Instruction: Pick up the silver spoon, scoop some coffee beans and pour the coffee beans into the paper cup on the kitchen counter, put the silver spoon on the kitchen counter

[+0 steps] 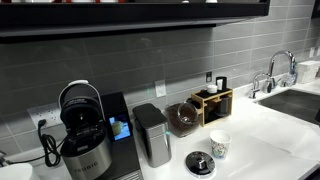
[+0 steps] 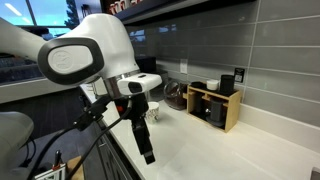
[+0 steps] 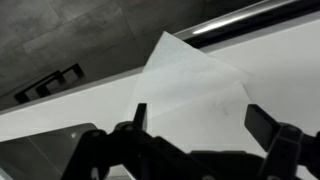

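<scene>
While poised over the counter [image 2: 245,150], arm [image 2: 95,55]: bulky white links with rounded shells, bent forward, wrist turned down
Gripper [image 2: 148,155]: black, hanging tips-down above the counter's near part, seen in an exterior view
Fingers [image 3: 139,120]: dark, blocky, spread wide apart in wrist view, clamping nothing, only a white sheet on the counter between them
Cables [image 2: 82,130]: thin, black, looped under the forearm
Counter surface: white, smooth, glossy, with a thin white sheet on it in wrist view
Cup [image 1: 219,145]: white paper, dark print on the side, wider at the rim, upright on the counter just beside the disc [image 1: 200,163]
Beans [image 1: 183,121]: dark brown mass inside the jar [image 1: 181,108], behind the cup
Jar: round, clear glass, between canister [image 1: 151,134] and box [image 1: 212,101]
Canister: tall, grey, brushed metal
Disc: flat, round, black, bright glint on top
Spoon: too small to make out for certain
Box: wooden, open-fronted, against the wall [image 1: 150,60]
Wall: grey rectangular tiles, glossy
Machine [image 1: 85,135]: black and steel, at the counter's far end from the tap [image 1: 281,65]
Tap: curved, chrome
</scene>
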